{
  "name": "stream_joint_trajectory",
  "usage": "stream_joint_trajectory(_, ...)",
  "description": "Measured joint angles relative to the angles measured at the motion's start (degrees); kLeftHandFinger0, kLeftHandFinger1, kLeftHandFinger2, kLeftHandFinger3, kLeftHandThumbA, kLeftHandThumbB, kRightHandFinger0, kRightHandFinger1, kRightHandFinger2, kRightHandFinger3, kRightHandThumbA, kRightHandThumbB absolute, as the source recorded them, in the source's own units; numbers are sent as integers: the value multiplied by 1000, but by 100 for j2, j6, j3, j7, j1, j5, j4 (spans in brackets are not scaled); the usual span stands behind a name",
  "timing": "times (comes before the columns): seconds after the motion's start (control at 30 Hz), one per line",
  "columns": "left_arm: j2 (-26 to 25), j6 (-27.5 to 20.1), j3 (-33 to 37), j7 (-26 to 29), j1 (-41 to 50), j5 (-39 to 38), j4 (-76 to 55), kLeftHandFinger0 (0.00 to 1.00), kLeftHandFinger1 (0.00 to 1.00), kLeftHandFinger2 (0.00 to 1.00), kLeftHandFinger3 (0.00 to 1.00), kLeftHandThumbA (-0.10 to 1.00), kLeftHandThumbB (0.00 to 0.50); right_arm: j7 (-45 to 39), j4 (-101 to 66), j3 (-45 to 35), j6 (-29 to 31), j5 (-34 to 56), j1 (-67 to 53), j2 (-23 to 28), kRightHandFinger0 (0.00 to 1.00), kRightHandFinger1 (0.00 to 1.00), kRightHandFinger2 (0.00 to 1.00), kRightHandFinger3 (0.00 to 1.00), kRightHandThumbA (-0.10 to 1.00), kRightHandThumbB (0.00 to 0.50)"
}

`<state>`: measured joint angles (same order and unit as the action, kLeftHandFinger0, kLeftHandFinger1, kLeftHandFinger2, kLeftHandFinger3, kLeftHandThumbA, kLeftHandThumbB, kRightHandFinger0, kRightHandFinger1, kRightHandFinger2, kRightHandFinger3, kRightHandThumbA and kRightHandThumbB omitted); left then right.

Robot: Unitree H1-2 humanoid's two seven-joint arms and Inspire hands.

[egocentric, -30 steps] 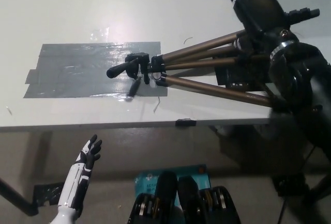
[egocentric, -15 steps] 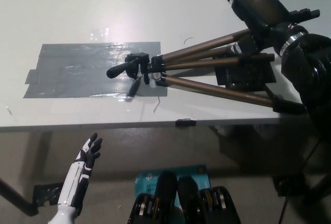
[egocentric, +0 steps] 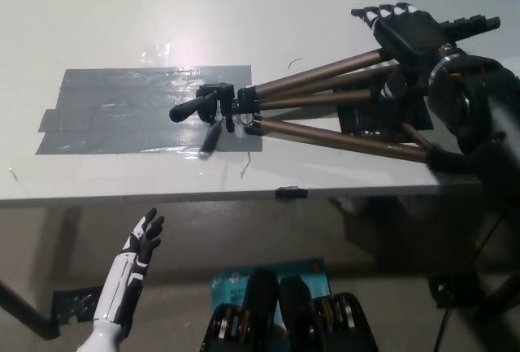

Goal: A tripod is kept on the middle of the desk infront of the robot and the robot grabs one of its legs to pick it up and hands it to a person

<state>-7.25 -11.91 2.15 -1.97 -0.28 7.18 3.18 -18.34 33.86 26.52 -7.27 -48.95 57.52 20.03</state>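
tripod [egocentric: 325,98] lies on desk [egocentric: 122,10] beneath spread right robot hand [egocentric: 410,31].

bright glare washes the desk [egocentric: 97,10] at upper centre; the tape patch [egocentric: 122,108] glints; below the desk edge lies dim shadow

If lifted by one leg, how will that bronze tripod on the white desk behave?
Probably stiff: the bronze tripod has legs like rigid metal tubes. Its black head sits at the far end, so that end may sag.
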Motion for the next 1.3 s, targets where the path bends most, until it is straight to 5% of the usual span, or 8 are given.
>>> stream_joint_trajectory(0.1, -9, 8, 5, -1, -13, 0, -13, 1000, 1000, 1000, 1000, 1000, 120, 234, 274, 67, 32, -63, 75, -75, 1000, 1000, 1000, 1000, 792, 500)
stream_joint_trajectory(0.2, -7, 22, 6, 0, -10, 0, -5, 1000, 1000, 1000, 1000, 1000, 119, 487, 455, 76, 83, -86, 44, -147, 910, 836, 837, 915, 420, 366)
stream_joint_trajectory(0.27, -3, 25, 6, 1, -10, 0, 2, 1000, 1000, 1000, 1000, 1000, 113, 687, 554, 76, 128, -96, 22, -198, 130, 276, 444, 557, -56, 177)
stream_joint_trajectory(0.3, -3, 26, 6, 1, -10, 0, 8, 1000, 1000, 1000, 1000, 1000, 101, 762, 593, 77, 151, -99, 22, -209, 5, 94, 365, 376, -98, 171)
stream_joint_trajectory(0.4, -1, 26, 6, 1, -11, 1, 36, 1000, 1000, 1000, 1000, 1000, 114, 1017, 704, 79, 240, -108, 18, -250, 0, 319, 719, 568, -100, 204)
stream_joint_trajectory(0.53, 0, 29, 6, 1, -10, 0, 49, 1000, 1000, 1000, 1000, 1000, 118, 1391, 855, 82, 379, -123, 7, -316, 0, 367, 765, 835, -100, 193)
stream_joint_trajectory(1.1, -1, 41, 7, 0, -11, -5, 58, 951, 1000, 1000, 1000, 1000, 64, 2703, 1169, 81, 894, -204, -145, -438, 0, 392, 754, 694, -100, 172)
stream_joint_trajectory(1.3, -2, 42, 13, 0, -12, -5, 57, 916, 1000, 1000, 1000, 1000, 63, 3159, 1260, 68, 1084, -205, -194, -546, 18, 447, 834, 867, -100, 154)
